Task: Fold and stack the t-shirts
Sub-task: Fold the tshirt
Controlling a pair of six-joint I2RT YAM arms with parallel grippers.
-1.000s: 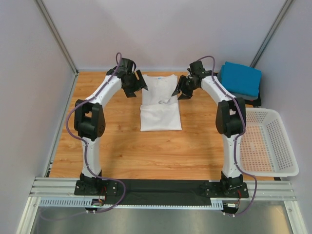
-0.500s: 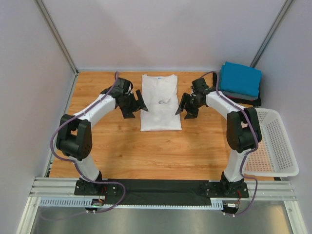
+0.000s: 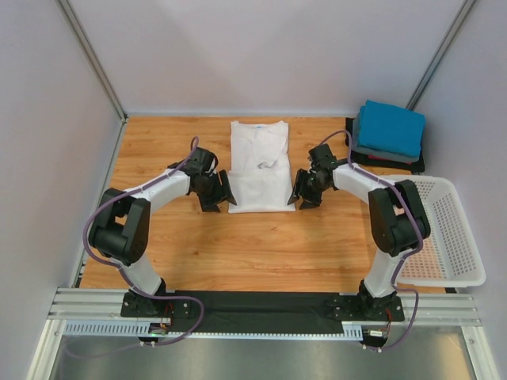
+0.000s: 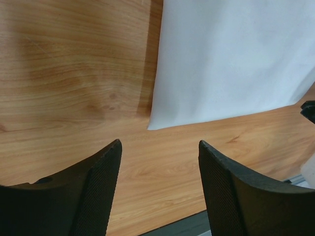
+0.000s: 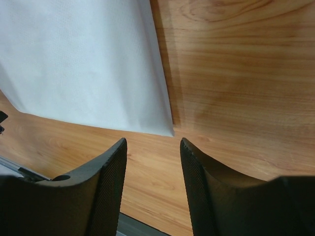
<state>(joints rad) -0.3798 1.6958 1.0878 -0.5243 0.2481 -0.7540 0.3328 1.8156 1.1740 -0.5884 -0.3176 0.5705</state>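
Left claw (image 4: 160, 147): parted, empty, beside near-left corner of large white folded cloth t-shirt (image 3: 260, 162). Right claw (image 5: 152, 145): parted, empty, beside its near-right corner. T-shirt lies flat midway along far edge of wooden tabletop (image 3: 238, 245).

Before me the white tee (image 3: 259, 166) lies folded flat on the desk (image 3: 238, 245); far right, the folded blue tee (image 3: 390, 127) tops darker tees (image 3: 384, 153).

White arms (image 3: 162, 185), black joints (image 3: 120, 229) and hands (image 4: 160, 146), purple cables (image 3: 88, 231)

Stack (image 3: 388, 131) sits behind basket (image 3: 432, 180) (right) — t-shirt (image 3: 260, 170) centre.
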